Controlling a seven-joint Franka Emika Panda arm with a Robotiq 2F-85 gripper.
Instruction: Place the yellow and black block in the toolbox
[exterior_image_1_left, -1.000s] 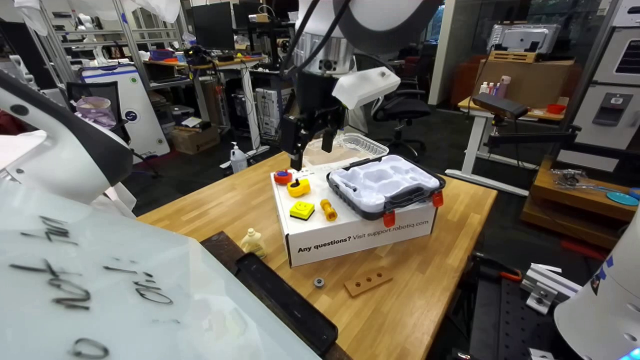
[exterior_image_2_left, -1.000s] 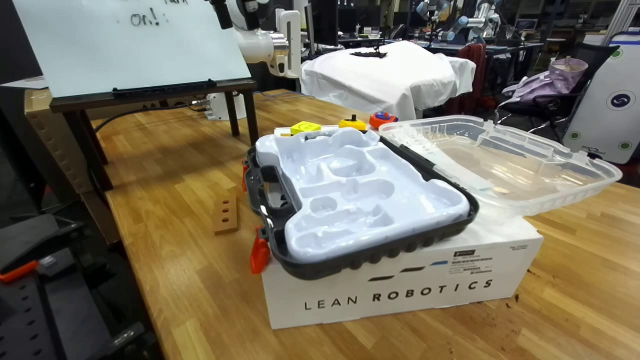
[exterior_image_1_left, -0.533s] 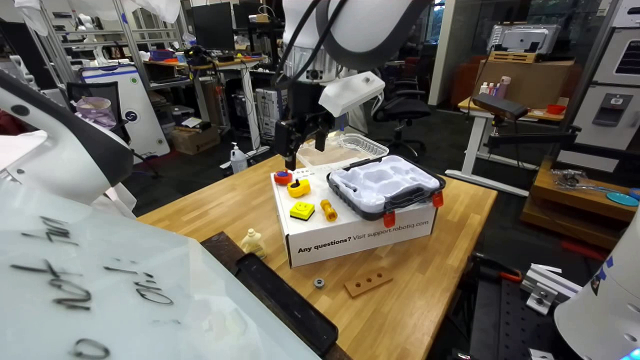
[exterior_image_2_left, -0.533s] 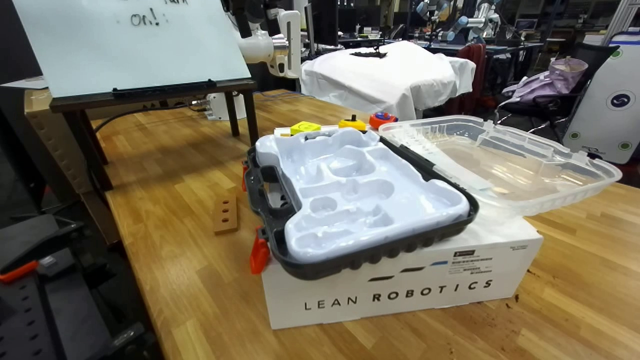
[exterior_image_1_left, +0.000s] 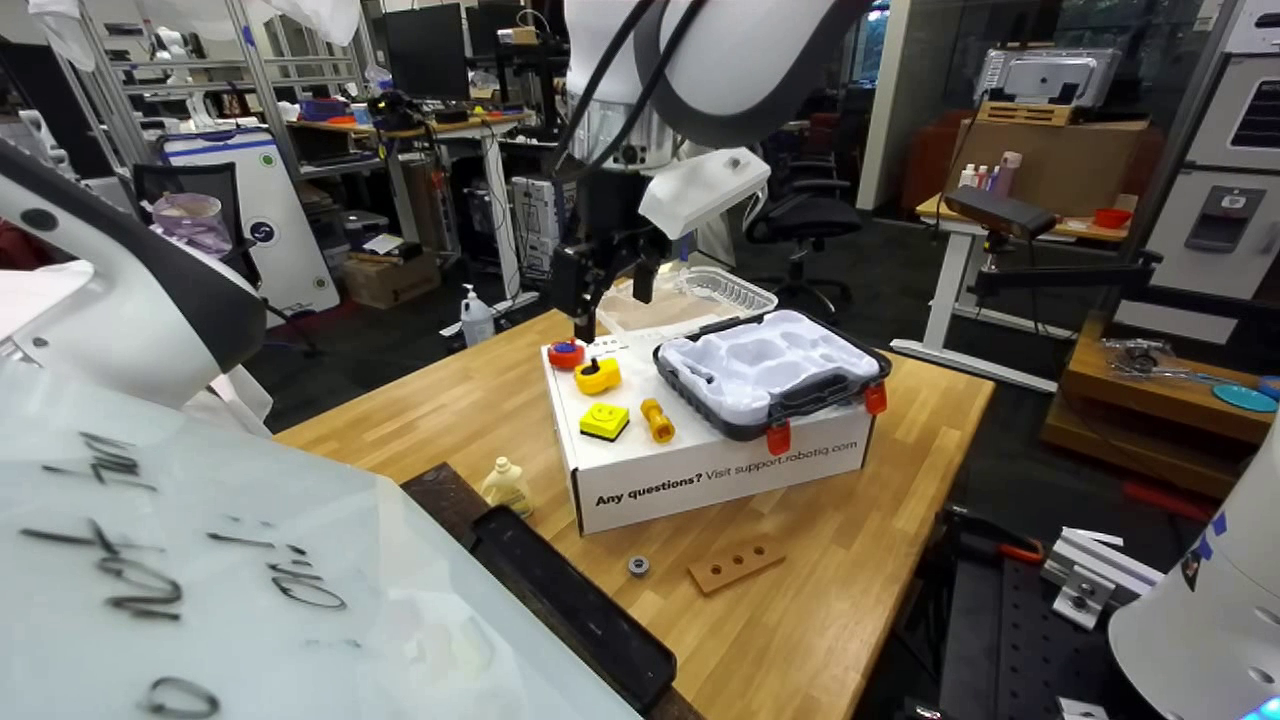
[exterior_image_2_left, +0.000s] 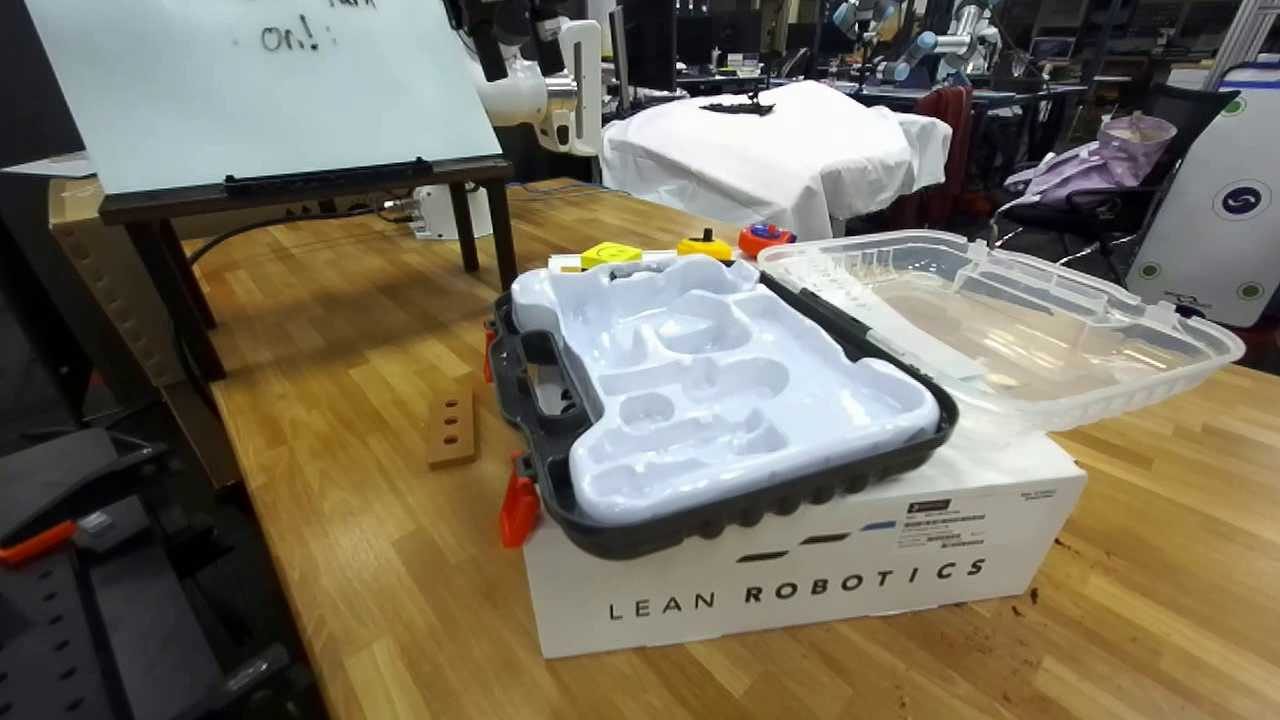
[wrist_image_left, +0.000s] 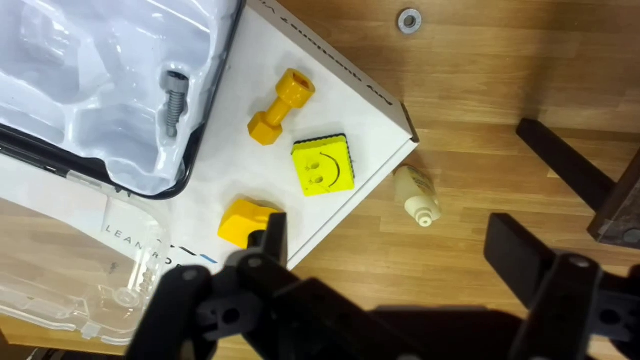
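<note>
The yellow and black block (exterior_image_1_left: 604, 421) is a square with a smiley face on top and a black underside. It lies on the white cardboard box, beside the toolbox; it also shows in an exterior view (exterior_image_2_left: 611, 255) and in the wrist view (wrist_image_left: 325, 166). The toolbox (exterior_image_1_left: 738, 430) is an open case with dark rim and whitish moulded tray, lying on the box; it also shows in an exterior view (exterior_image_2_left: 640, 541) and partly in the wrist view (wrist_image_left: 145, 182). My gripper (exterior_image_1_left: 614, 308) is open and empty, above the box's level; its fingers show wide apart in the wrist view (wrist_image_left: 389, 227).
On the white box (exterior_image_1_left: 720, 487) lie a yellow piece with black knob (exterior_image_1_left: 597, 375), a red piece (exterior_image_1_left: 566, 355) and an orange bolt (exterior_image_1_left: 657, 420). The toolbox's clear lid (exterior_image_2_left: 1080, 385) stands open behind. A small bottle (wrist_image_left: 417, 192) and whiteboard (exterior_image_1_left: 300, 600) stand nearby.
My gripper has shifted a short way, coming a little lower in an exterior view, and stays open. The block, the toolbox and the other pieces have not moved.
</note>
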